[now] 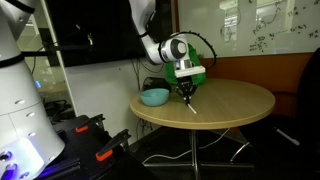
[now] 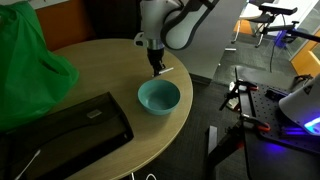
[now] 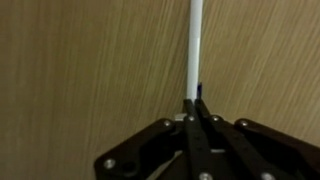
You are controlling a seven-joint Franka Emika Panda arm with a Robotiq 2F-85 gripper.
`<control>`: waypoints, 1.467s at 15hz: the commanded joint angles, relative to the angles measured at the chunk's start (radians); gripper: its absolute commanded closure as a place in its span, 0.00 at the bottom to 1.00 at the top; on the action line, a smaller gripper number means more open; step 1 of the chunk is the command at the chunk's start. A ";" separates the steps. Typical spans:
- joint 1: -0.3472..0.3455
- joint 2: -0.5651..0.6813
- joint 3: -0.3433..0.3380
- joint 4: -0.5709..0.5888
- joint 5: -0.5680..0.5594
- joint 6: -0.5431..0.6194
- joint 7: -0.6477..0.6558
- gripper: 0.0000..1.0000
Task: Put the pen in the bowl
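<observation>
Here the gripper (image 3: 193, 108) pinches the pen (image 3: 195, 50), its length pointing straight ahead.

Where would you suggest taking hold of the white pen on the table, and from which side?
Probably the barrel of the pen, pinched across its narrow width from straight above: it lies flat on the table, long and thin, leaving no room underneath. The end effector is closed on its near end that way.
</observation>
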 commanded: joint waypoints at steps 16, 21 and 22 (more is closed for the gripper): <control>-0.030 -0.042 0.029 -0.012 0.030 -0.071 -0.007 0.25; -0.036 -0.012 0.030 0.006 0.036 -0.089 -0.006 0.35; -0.037 -0.008 0.031 0.008 0.038 -0.091 -0.005 0.41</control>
